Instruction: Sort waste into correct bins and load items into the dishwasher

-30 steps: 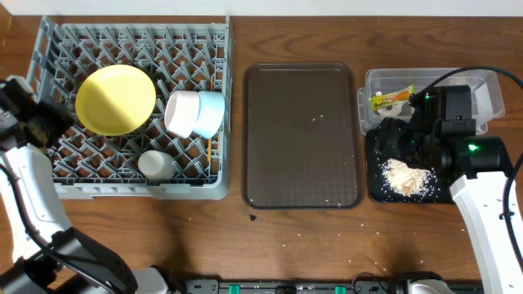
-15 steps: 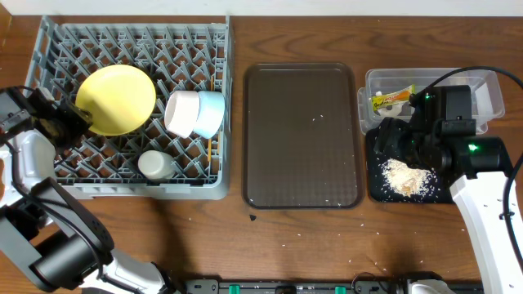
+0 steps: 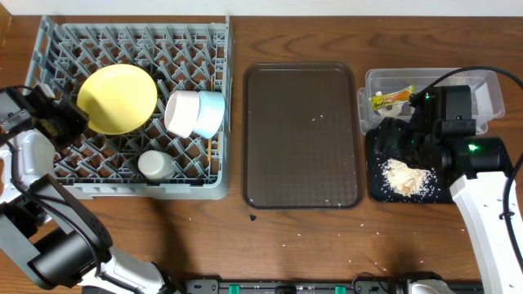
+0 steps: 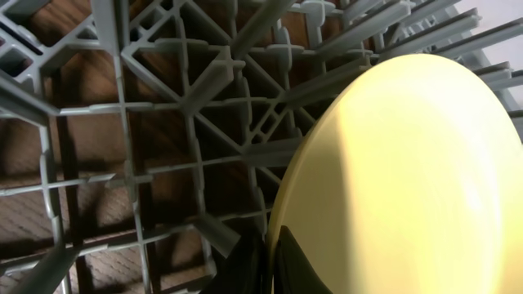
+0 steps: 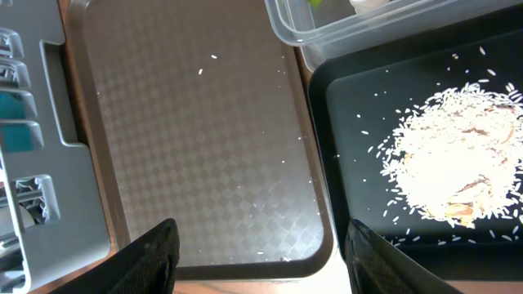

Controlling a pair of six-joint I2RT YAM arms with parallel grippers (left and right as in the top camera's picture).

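Dish rack, large grey pegged, stood at the left of the tabletop. Contents: one round yellow plate tilted among the pegs; one white bowl on its side, touching a light blue bowl to its right; one small white cup near the front wall; thin wooden chopsticks along the right side.

Clear plastic box, far right. It held one crumpled yellow-green-orange snack wrapper.

Black tray, just in front of the box. It held a heap of pale rice scraps.

Brown serving tray, centre, carried only a few stray grains.

The tabletop was dark wood, with scattered crumbs along the front.

Left gripper was at the rack's left side with its jaws closed on the plate's rim.

Right gripper hung over the meeting edges of the brown and black trays, its jaws wide apart and empty.
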